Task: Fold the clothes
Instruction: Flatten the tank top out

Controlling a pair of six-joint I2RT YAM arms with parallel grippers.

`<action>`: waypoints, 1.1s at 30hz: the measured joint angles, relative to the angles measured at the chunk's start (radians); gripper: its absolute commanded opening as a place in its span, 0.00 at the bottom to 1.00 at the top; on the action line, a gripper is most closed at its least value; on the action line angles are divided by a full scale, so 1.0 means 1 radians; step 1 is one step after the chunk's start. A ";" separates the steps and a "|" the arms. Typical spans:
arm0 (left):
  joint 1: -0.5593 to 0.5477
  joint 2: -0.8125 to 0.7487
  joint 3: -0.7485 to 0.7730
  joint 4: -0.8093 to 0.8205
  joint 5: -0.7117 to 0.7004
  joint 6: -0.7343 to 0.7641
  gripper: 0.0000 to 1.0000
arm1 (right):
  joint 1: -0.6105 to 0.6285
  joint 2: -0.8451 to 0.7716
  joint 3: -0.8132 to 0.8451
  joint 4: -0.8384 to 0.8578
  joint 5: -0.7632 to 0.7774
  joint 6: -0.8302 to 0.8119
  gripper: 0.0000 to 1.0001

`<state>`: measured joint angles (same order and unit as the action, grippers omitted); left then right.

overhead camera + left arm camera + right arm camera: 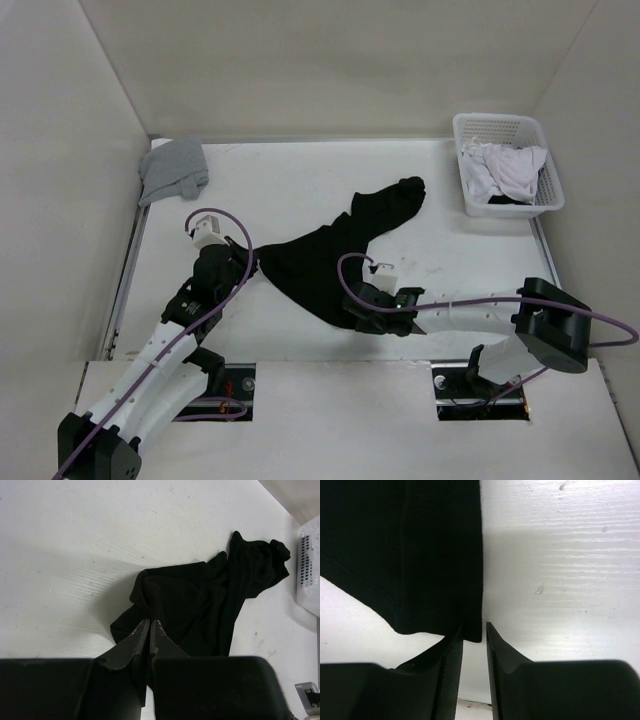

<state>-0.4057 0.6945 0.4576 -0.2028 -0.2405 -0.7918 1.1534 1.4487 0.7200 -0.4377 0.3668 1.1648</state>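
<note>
Only the top view takes in the grey garment [172, 168], lying at 11 o'clock on the table [300, 170], and the whole basket [497, 118] at 2 o'clock, which holds a white garment [515, 165]. The black top [340, 250] lies mid-table, stretched toward 1 o'clock. The left arm [160, 350] reaches up from 7 o'clock. Its left claw [151, 622] is closed, tips at the top's 9 o'clock edge; whether cloth is pinched I cannot tell. The right arm [480, 315] sweeps in low from 4 o'clock. Only its wrist view shows the right claw [473, 625] slightly parted, the hem corner between its tips.
</note>
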 measured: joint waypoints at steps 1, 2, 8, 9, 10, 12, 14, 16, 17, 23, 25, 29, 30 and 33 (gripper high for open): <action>0.001 0.000 0.000 0.003 0.002 0.000 0.02 | 0.000 0.006 0.006 0.001 -0.002 -0.001 0.27; 0.002 0.000 0.000 0.007 0.002 0.000 0.02 | 0.000 0.013 0.011 0.004 -0.005 -0.002 0.23; 0.001 0.002 0.000 0.027 0.005 -0.001 0.02 | 0.007 0.026 0.016 0.019 -0.013 -0.008 0.02; 0.001 0.002 0.000 0.031 0.005 -0.001 0.01 | 0.007 0.022 0.014 0.019 -0.010 -0.006 0.00; 0.001 0.002 0.000 0.033 0.005 -0.001 0.01 | 0.008 0.011 0.005 0.017 -0.006 -0.004 0.00; 0.000 0.002 0.000 0.035 0.005 -0.001 0.01 | 0.008 -0.025 -0.009 -0.011 0.014 -0.005 0.00; -0.001 0.001 0.000 0.035 0.005 -0.001 0.00 | 0.013 -0.113 -0.012 -0.067 0.057 -0.009 0.00; -0.001 -0.004 0.011 0.031 0.004 -0.002 0.00 | 0.019 -0.228 0.007 -0.134 0.115 -0.035 0.00; -0.003 -0.007 0.035 0.016 0.001 -0.003 0.00 | 0.023 -0.308 0.040 -0.181 0.159 -0.060 0.00; -0.103 -0.012 0.391 0.086 -0.096 0.032 0.00 | 0.100 -0.612 0.529 -0.272 0.453 -0.322 0.00; -0.143 -0.013 0.512 0.157 -0.136 0.072 0.00 | 0.127 -0.639 0.657 -0.266 0.539 -0.423 0.00; -0.180 -0.017 0.687 0.277 -0.209 0.170 0.01 | 0.172 -0.623 0.846 -0.216 0.675 -0.641 0.00; -0.182 -0.017 0.722 0.298 -0.224 0.195 0.01 | 0.182 -0.612 0.884 -0.177 0.699 -0.718 0.00; -0.184 -0.016 0.791 0.356 -0.259 0.266 0.01 | 0.190 -0.584 0.930 -0.065 0.716 -0.877 0.00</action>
<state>-0.5896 0.6788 1.2488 0.1528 -0.4999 -0.5262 1.3437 0.8646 1.6501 -0.5030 1.0824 0.2878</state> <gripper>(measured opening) 0.011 0.005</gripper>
